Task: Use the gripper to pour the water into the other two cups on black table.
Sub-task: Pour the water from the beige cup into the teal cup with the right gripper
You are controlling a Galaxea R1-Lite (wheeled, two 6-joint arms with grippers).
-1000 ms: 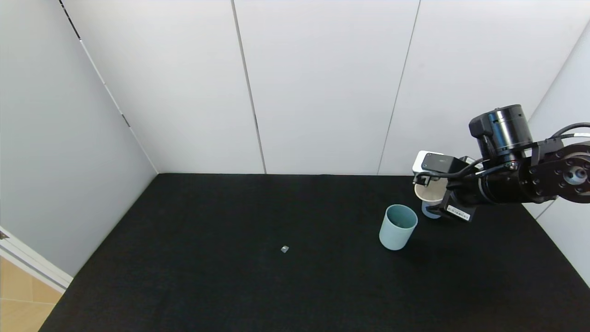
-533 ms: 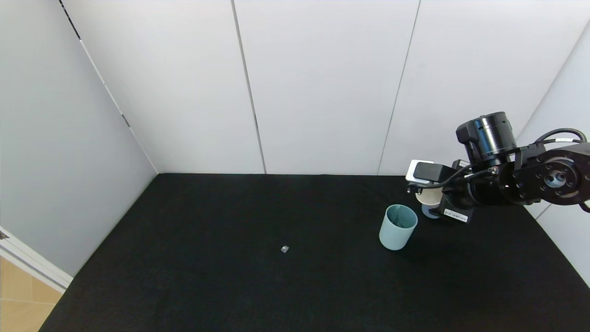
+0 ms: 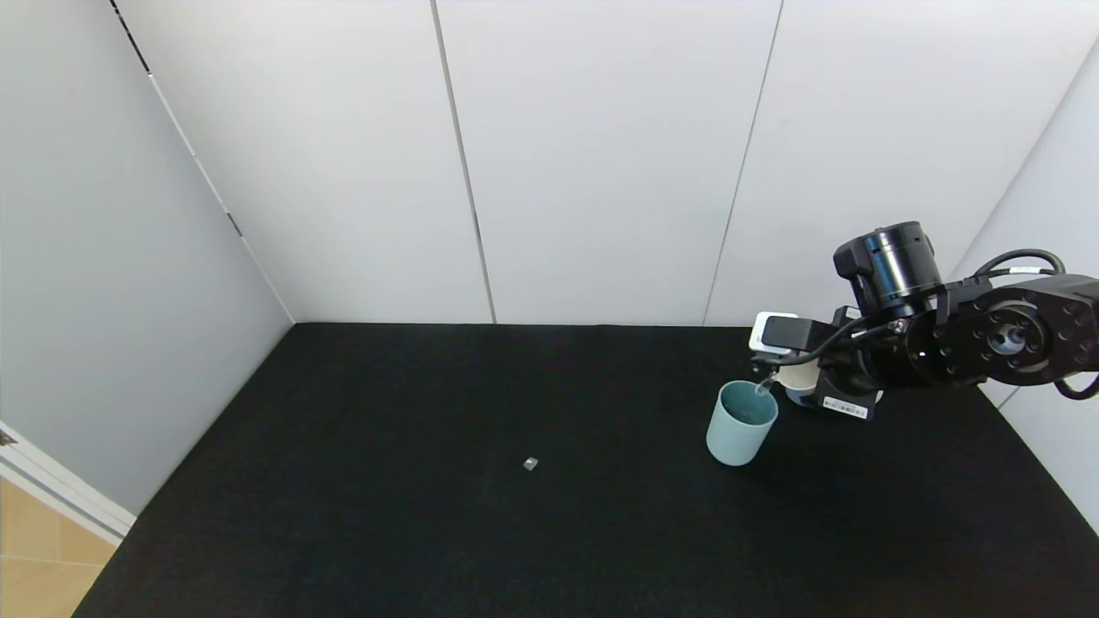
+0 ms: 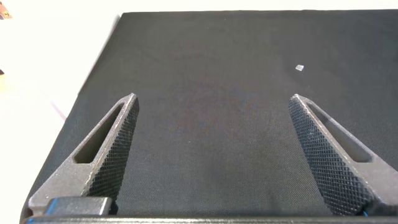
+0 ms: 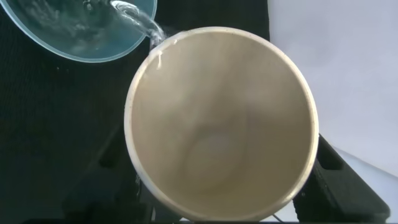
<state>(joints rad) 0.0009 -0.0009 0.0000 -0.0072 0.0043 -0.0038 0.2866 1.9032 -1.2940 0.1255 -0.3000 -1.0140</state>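
Right tool (image 3: 794, 378) at the far right of the black counter (image 3: 429, 515), clamped on a cream-white cup (image 3: 800, 375) and tipping it toward the teal-green cup (image 3: 740, 423). Thin stream of water (image 3: 762, 388) running from the cream cup's lip into the teal-green cup's mouth. In the right wrist view: cream-white cup (image 5: 221, 121) seen straight down its bore, pale and wet inside, water (image 5: 140, 22) spilling over its rim into the teal-green cup (image 5: 81, 37), surface there rippled. Teal-green cup upright on the counter, just beside the tilted cup. A sliver of periwinkle blue cup (image 3: 798, 396) visible below and behind the cream cup, mostly hidden by the tool. Small pale block (image 3: 530, 463) lying alone mid-counter, well apart from the cups; seen again in the left wrist view (image 4: 300, 67). Left tool (image 4: 211, 152) held above bare counter (image 4: 205, 74) on the left side, fingers (image 4: 109, 149) spread wide apart, gripping nothing. White panel walls (image 3: 601, 154) behind.
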